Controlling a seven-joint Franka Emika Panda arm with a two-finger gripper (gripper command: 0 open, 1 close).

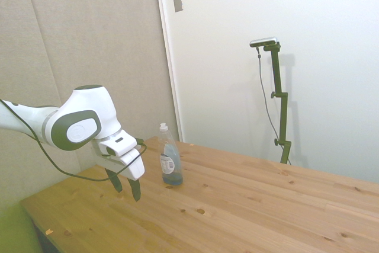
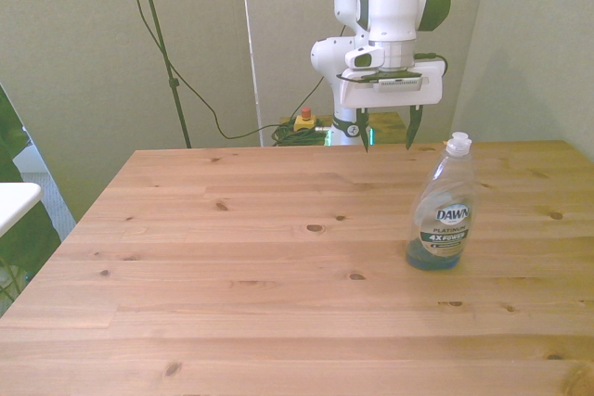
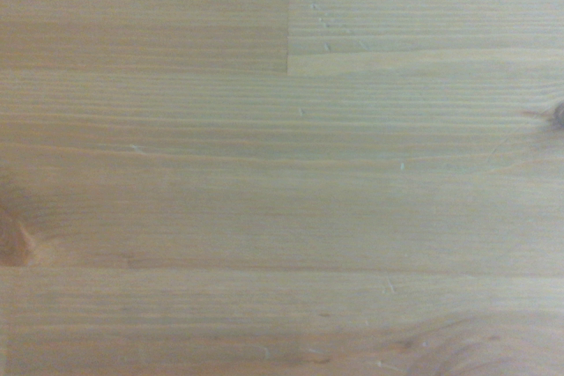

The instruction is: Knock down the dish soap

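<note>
The dish soap (image 1: pixel 169 157) (image 2: pixel 444 219) stands upright on the wooden table (image 2: pixel 278 257). It is a clear bottle with a white cap, a white label and a little blue liquid at its base. My gripper (image 1: pixel 127 188) (image 2: pixel 387 131) hangs open just above the table with nothing between its fingers. It is apart from the bottle, behind it and toward the front view's left. The wrist view holds only bare wood (image 3: pixel 282 182); the bottle is out of that picture.
The table's far edge (image 2: pixel 278 150) lies just behind the gripper. Cables and a yellow box with a red button (image 2: pixel 304 120) sit on a wooden surface past that edge. A white surface (image 2: pixel 14 201) juts in at the front view's left.
</note>
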